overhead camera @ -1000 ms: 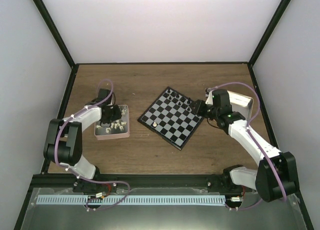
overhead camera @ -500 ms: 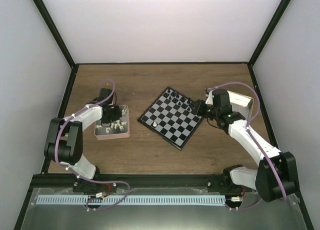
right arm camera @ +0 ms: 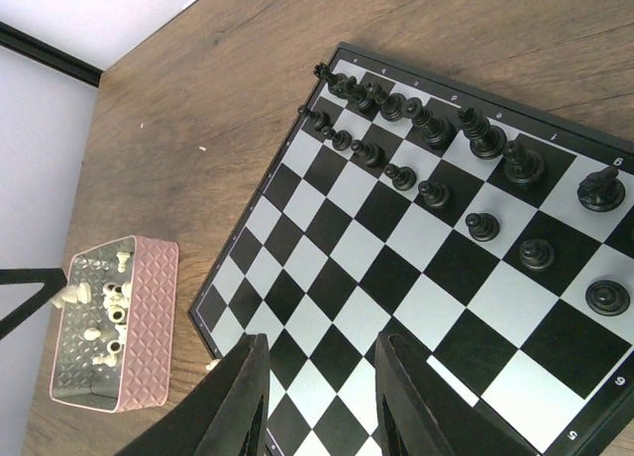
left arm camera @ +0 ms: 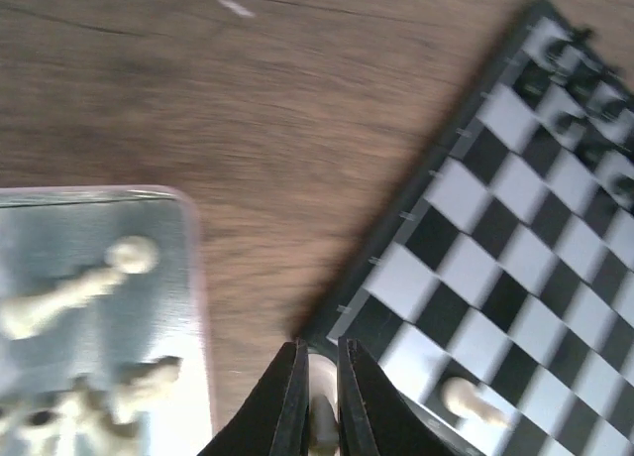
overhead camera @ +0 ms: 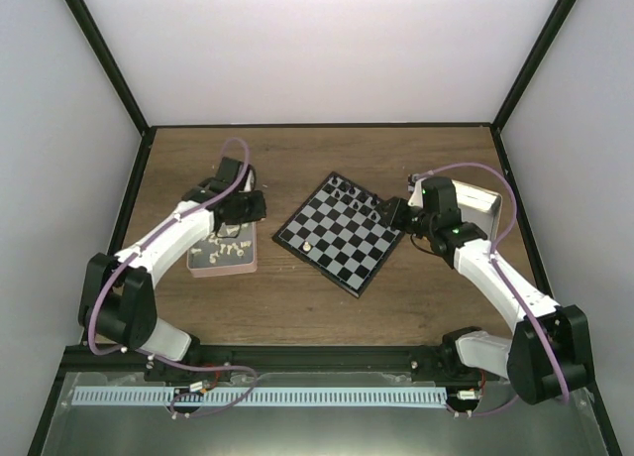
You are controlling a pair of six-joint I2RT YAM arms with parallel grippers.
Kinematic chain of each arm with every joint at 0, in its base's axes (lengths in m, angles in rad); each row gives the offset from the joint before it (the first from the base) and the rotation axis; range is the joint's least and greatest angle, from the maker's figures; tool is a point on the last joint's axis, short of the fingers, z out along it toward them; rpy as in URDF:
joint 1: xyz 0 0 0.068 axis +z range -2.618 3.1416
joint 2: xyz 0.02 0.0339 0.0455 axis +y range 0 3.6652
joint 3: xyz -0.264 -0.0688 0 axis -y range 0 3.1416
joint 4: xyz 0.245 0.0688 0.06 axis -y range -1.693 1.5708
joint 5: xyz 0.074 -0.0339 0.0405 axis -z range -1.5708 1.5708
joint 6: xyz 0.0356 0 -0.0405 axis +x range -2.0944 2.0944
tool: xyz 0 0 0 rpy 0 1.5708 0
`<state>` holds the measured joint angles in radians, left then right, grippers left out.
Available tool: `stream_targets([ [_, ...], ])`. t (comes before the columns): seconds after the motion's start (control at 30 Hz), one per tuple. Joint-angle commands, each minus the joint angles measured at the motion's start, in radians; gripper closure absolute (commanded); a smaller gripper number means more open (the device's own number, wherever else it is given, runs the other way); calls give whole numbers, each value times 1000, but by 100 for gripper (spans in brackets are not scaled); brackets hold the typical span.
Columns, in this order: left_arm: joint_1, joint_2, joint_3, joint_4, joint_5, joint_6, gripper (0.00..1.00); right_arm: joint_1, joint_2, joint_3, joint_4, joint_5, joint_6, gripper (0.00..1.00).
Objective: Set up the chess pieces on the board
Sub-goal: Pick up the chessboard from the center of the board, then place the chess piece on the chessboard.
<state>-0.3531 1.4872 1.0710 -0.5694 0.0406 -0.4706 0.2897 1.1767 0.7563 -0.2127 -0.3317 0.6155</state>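
Left hand point(left arm camera: 319, 349), clenched on a white piece point(left arm camera: 322, 416), has lifted off the tray point(left arm camera: 198, 307) at its left toward the board point(left arm camera: 515, 228) at its right: placement pending.

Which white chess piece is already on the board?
The lone white pawn near the board's corner nearest the pink tray. The other white pieces lie in that tray, except the piece pinched in the left tool.
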Motion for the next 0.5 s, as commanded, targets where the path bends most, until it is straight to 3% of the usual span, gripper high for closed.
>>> stream_targets([
  [0.0, -104, 51, 63, -9, 68, 5, 89, 9, -25, -8, 26, 13, 8, 69],
  [0.27, -223, 180, 104, -24, 36, 3, 89, 9, -32, -13, 17, 23, 7, 69],
  [0.47, -241, 245, 102, 9, 108, 22, 89, 9, -24, -14, 23, 19, 9, 69],
])
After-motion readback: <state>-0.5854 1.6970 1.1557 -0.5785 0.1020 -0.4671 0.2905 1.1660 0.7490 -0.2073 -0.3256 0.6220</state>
